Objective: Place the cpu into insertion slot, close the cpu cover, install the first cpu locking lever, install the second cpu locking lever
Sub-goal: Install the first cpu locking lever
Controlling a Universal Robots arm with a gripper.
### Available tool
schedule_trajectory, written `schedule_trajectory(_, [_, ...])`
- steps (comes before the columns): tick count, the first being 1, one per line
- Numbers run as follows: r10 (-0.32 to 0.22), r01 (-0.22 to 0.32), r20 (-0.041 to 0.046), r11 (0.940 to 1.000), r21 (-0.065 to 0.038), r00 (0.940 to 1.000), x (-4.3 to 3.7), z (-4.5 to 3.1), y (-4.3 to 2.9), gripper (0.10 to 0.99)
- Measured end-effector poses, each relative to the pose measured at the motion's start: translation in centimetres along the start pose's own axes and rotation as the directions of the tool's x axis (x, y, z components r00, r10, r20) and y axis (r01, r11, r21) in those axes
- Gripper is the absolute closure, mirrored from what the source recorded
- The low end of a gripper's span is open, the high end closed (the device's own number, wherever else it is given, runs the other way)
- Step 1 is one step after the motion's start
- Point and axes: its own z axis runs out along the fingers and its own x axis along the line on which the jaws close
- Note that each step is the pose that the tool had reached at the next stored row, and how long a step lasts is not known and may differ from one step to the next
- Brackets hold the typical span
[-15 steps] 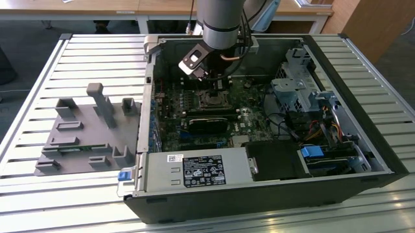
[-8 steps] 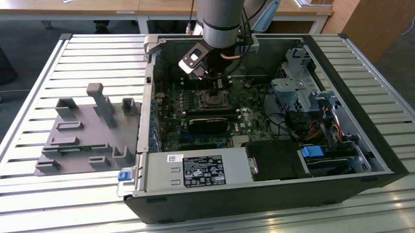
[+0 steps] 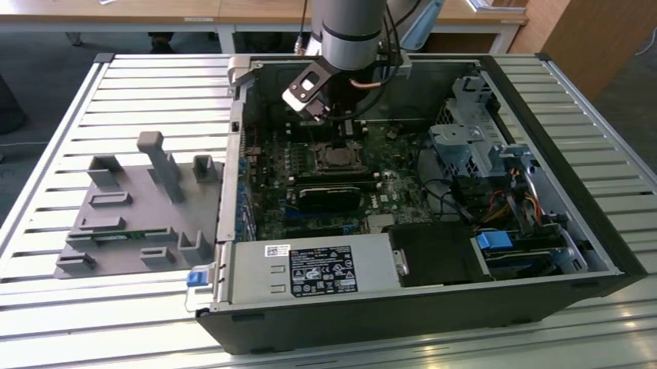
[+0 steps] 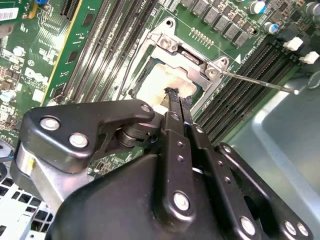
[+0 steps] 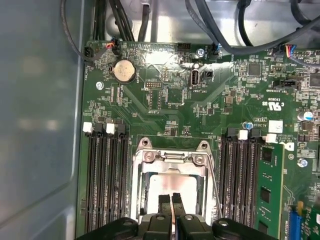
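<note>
A grey fixture (image 3: 134,207) lies on the slatted surface (image 3: 61,307) toward the exterior view's left edge. The open computer case (image 3: 411,307) takes the middle and right. Inside it, the cpu (image 5: 167,184) sits in the insertion slot (image 3: 318,159), with the cpu cover (image 5: 170,159) framing its pale face. The fingers (image 4: 175,107) hang right over it, nearly closed. One locking lever (image 4: 260,82) juts from the cover's corner across the memory slots.

In the first wrist view, the gripper (image 5: 171,198) hides one edge of the cpu cover (image 5: 169,159); the picture edge crops both.
</note>
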Motion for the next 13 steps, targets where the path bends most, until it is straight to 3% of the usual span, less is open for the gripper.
schedule_trajectory(13, [0.0,0.0,-0.0001,1.0,0.0,1.0,0.1,-2.7,0.02,0.933])
